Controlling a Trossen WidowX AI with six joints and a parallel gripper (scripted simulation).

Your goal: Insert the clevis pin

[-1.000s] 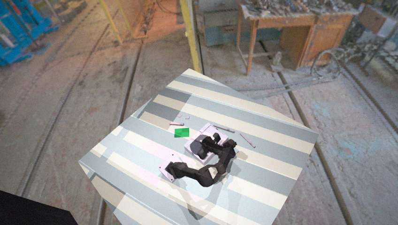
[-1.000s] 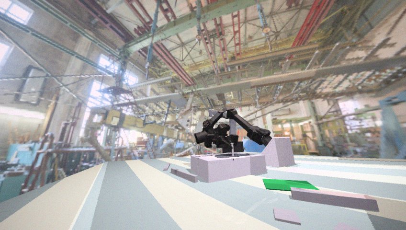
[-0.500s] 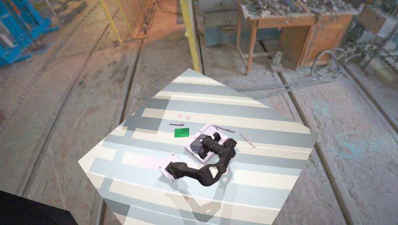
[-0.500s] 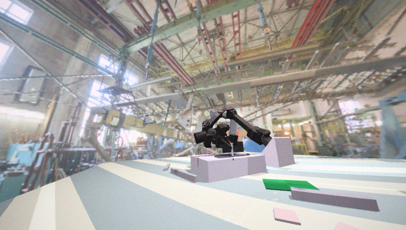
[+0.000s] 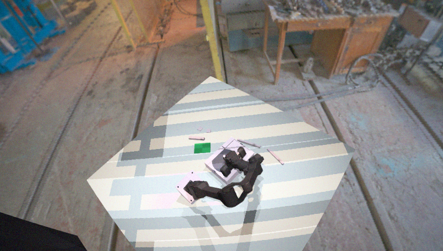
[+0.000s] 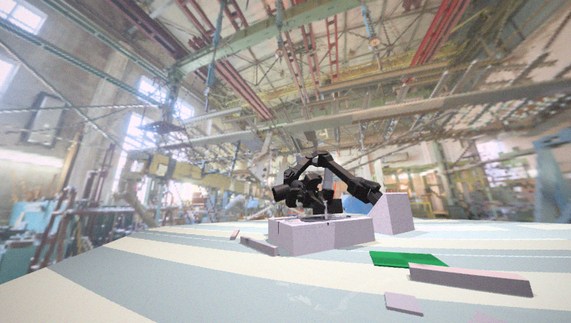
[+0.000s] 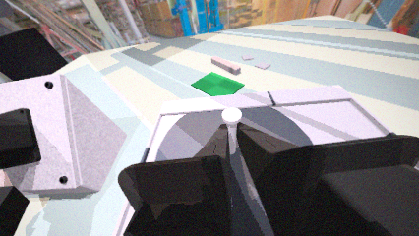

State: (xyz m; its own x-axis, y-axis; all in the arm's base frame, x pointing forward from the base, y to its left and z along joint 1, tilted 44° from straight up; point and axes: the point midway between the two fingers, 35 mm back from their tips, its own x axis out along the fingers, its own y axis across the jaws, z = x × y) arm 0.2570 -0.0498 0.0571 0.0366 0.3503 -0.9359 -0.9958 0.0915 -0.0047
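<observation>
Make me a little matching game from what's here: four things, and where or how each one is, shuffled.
1. Pin
2. Disc
3. Green patch
4. Gripper

A. Flat on the table
B. Closed, over the tray
C. Between the fingers, head up
D. Dark grey, inside the tray's rim

Pairs: 1-C, 2-D, 3-A, 4-B
</observation>
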